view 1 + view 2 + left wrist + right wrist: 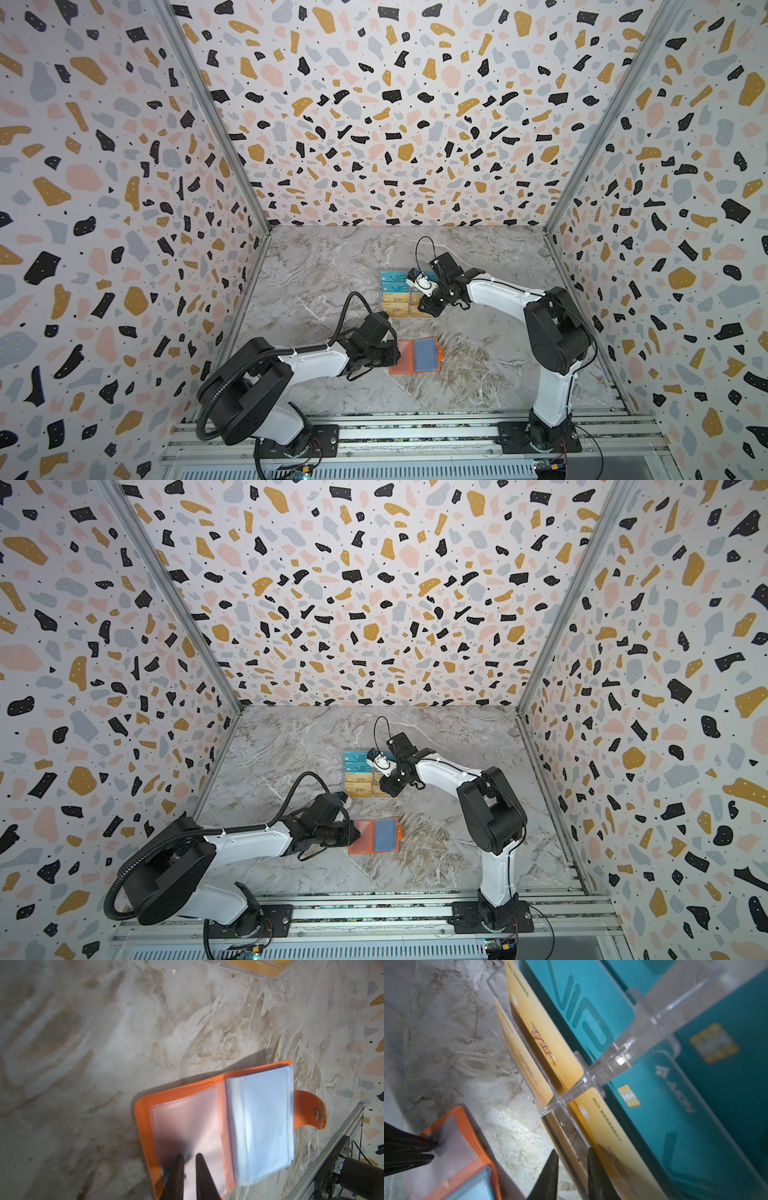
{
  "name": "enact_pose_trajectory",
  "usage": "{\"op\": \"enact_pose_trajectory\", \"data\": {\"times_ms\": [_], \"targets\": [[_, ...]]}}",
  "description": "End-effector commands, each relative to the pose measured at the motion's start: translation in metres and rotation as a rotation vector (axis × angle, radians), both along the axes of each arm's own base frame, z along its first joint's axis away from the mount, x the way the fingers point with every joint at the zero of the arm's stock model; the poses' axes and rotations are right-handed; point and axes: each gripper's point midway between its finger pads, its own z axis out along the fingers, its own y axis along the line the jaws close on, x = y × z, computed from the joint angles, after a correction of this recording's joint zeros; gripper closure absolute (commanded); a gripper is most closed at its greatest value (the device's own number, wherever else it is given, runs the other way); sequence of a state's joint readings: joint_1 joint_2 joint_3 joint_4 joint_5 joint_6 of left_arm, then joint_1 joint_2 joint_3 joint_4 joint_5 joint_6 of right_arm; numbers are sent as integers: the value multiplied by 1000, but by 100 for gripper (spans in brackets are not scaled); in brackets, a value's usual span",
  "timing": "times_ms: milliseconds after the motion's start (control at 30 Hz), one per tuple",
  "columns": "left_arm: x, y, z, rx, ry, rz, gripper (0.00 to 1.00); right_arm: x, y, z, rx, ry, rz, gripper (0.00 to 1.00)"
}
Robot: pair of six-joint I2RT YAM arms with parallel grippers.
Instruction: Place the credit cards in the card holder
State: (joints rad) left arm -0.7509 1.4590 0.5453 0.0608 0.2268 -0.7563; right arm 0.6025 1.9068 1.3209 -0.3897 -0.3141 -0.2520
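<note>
The orange card holder (415, 357) (374, 838) lies open on the marble table, its clear sleeves (266, 1118) facing up. My left gripper (190, 1157) (397, 354) (433, 1150) rests its tips on the left page, the jaws only a narrow slit apart with nothing between them. The credit cards stand in a clear acrylic stand (623, 1059), teal ones (392, 280) (581, 1001) at the back and gold ones (395, 303) (546, 1039) in front. My right gripper (572, 1152) (427, 311) is open, its fingers on either side of the front right gold card (560, 1142).
Terrazzo-patterned walls close in the table on three sides. An aluminium rail (415, 432) carrying both arm bases runs along the front edge. The stand (365, 775) sits just behind the card holder, a short strip of bare marble between them.
</note>
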Motion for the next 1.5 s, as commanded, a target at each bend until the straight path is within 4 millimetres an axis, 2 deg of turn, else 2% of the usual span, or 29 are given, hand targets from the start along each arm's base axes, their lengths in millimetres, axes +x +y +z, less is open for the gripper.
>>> {"op": "enact_pose_trajectory", "data": {"times_ms": [0,100,400,567,933,1067,1233,1367,1467], "targets": [[-5,8,-5,51,26,-10,85,0,10,10,18,-15,30,74],[-5,8,-5,53,27,-11,84,4,8,10,3,-29,20,77],[-4,6,-3,54,25,-16,84,8,13,20,19,-60,41,98],[-4,7,-2,55,23,-16,84,13,16,31,26,-82,57,100],[0,6,-1,59,7,-13,84,9,24,88,166,-117,40,100],[0,9,-2,56,-1,4,85,-6,19,111,297,-54,-1,100],[1,12,2,47,-17,23,85,-37,10,121,462,125,-79,100],[0,13,3,33,-26,35,85,-75,7,109,593,350,-142,100],[-1,14,3,31,-27,37,85,-102,7,92,648,506,-193,100]]}}
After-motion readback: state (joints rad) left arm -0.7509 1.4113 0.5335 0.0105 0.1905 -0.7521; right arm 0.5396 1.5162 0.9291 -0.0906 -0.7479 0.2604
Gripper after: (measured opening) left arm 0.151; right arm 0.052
